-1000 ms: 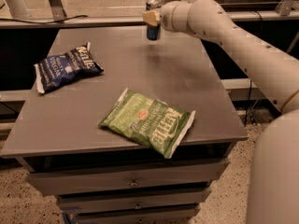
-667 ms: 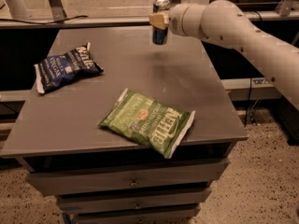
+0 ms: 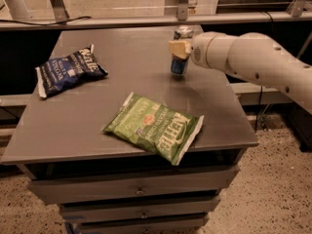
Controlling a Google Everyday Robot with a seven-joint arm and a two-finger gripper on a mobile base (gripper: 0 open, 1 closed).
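Note:
My gripper point(image 3: 179, 49) reaches in from the right on a white arm point(image 3: 243, 57) and is shut on a blue drink can point(image 3: 179, 65). The can is upright over the right middle of the grey table point(image 3: 122, 57). Its base is at or just above the tabletop; I cannot tell whether they touch. A green Kettle chip bag point(image 3: 155, 126) lies flat near the front edge, below and to the left of the can. A dark blue chip bag point(image 3: 68, 70) lies at the table's left side, well away from the gripper.
The table has drawers point(image 3: 141, 191) under its front edge. A metal rail and frame posts point(image 3: 146, 19) run behind the far edge. Speckled floor point(image 3: 273, 189) lies to the right of the table.
The gripper has carried the can from the table's far edge toward the front and lower, out over the right middle of the tabletop. Both chip bags have stayed put.

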